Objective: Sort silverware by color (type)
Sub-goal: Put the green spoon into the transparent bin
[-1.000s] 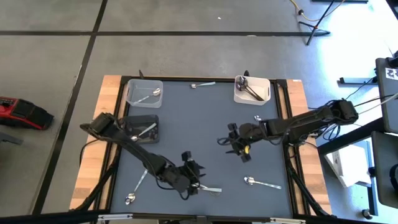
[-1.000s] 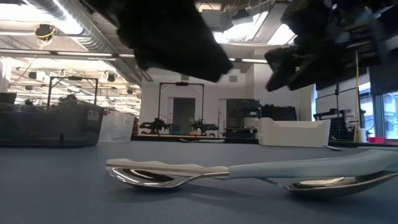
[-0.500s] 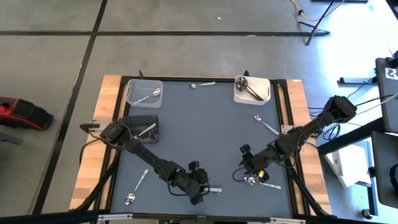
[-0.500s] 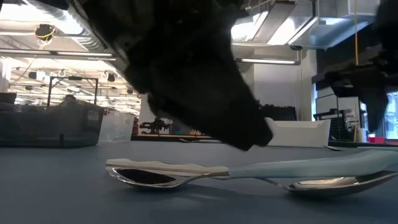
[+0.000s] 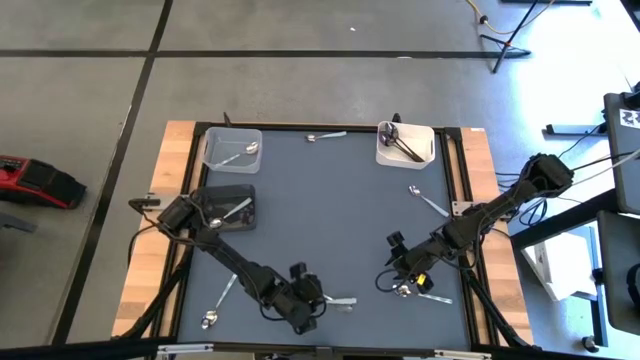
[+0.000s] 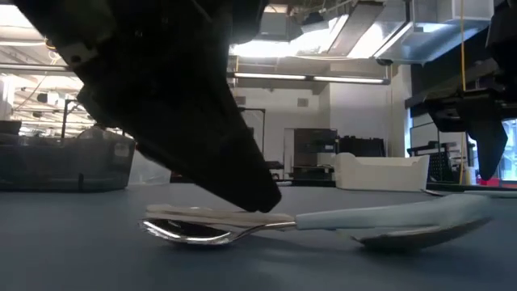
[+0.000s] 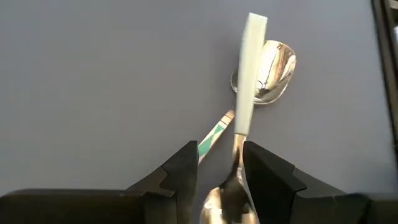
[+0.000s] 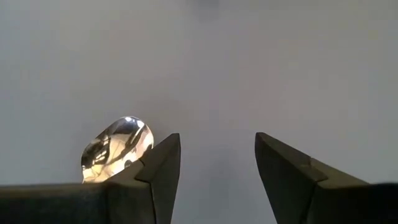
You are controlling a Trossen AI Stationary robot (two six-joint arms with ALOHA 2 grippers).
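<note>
Two shiny spoons lie crossed near the table's near edge. One has a white handle [image 7: 250, 74], the other a greenish handle [image 7: 212, 135] and a far bowl [image 7: 268, 71]. My left gripper [image 5: 303, 302] [image 7: 221, 171] is down on them, part open over the white-handled spoon. My right gripper [image 5: 402, 283] [image 8: 217, 165] hangs open over another spoon [image 5: 425, 295]; that spoon's bowl [image 8: 118, 146] lies flat beside one finger, with no touch to be seen. More spoons lie in the bins and on the table. My left gripper is over the white-handled spoon where the neck [image 7: 236, 155] meets the bowl [image 7: 225, 208], with no pinch between the two fingers. The fingers slant down from above and lie across the spoon. One dark finger [image 6: 242, 182] reaches down onto it, and the spoon still rests on the table.
At the far edge stand a clear bin [image 5: 215, 158] with a spoon and a white bin [image 5: 430, 150] with dark utensils. A dark bin [image 5: 215, 218] sits at the left. Loose spoons lie at the far edge [image 5: 325, 136], the right [image 5: 428, 200] and the near left [image 5: 218, 300].
My right gripper travelled from mid-table toward the near edge, came down over the spoon there, then held still. My left gripper dropped lower and edged toward the near left, onto the crossed spoons. Both spoons shifted slightly; the greenish-handled one is blurred and tipped.
</note>
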